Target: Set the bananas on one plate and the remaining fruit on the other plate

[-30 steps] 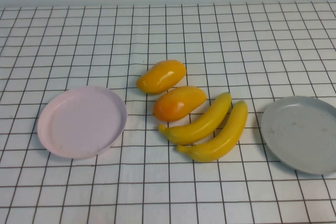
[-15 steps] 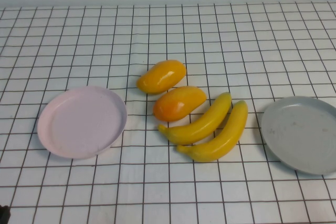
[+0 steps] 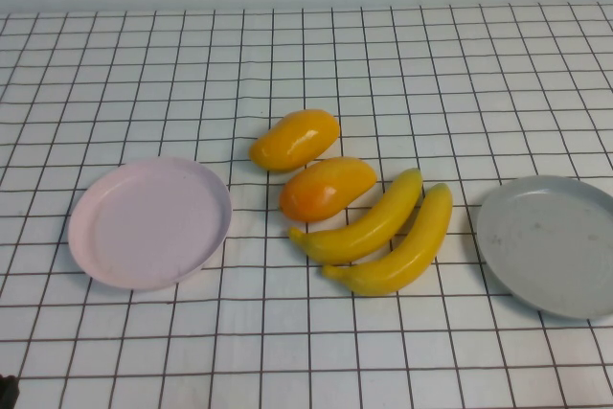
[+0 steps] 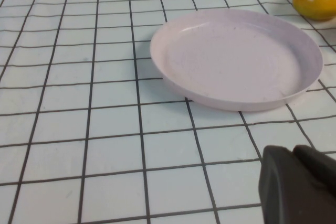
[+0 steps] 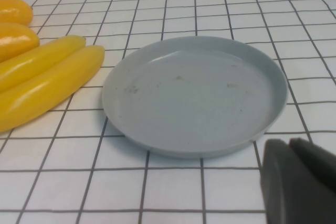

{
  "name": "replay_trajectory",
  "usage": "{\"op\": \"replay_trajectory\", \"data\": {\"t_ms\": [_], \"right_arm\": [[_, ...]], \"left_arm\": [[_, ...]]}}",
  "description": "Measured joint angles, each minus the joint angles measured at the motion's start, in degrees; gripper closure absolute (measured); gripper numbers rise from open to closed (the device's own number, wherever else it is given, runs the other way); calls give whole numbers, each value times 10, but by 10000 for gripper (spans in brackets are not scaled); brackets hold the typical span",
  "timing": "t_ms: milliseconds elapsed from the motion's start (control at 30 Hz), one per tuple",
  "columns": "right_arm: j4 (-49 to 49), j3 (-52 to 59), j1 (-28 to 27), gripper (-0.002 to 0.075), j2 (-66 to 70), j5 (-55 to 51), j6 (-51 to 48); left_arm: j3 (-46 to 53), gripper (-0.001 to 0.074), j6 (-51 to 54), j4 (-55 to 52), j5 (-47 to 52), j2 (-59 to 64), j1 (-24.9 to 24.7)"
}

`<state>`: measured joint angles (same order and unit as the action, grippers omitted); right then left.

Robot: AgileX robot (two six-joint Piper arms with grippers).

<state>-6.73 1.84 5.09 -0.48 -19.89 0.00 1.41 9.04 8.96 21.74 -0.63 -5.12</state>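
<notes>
Two yellow bananas (image 3: 364,229) (image 3: 402,248) lie side by side on the checked cloth, right of centre. Two orange-yellow oval fruits (image 3: 296,139) (image 3: 327,188) lie just left of and behind them. The pink plate (image 3: 148,222) is at the left and the grey plate (image 3: 551,244) at the right, both bare. My left gripper (image 4: 295,153) is shut and empty, low over the cloth on the near side of the pink plate (image 4: 236,59). My right gripper (image 5: 290,144) is shut and empty on the near side of the grey plate (image 5: 194,93).
The white cloth with a black grid covers the whole table up to the pale back wall. Only a dark tip of the left gripper (image 3: 6,392) shows in the high view, at the near left corner. The right arm is outside that view.
A dark tip of the left gripper has come into the near left corner of the high view. The fruit and plates have not moved.
</notes>
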Motion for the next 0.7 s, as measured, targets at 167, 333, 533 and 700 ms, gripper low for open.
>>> {"op": "replay_trajectory", "data": {"t_ms": [167,333,533,700], "right_arm": [[0,0,0,742,0,0,0],[0,0,0,742,0,0,0],[0,0,0,742,0,0,0],[0,0,0,742,0,0,0]], "left_arm": [[0,737,-3,9,-6,0,0],[0,737,-110,257,-75,0,0],[0,737,-168,490,-201,0,-2],[0,737,-168,514,-285,0,-3]]}}
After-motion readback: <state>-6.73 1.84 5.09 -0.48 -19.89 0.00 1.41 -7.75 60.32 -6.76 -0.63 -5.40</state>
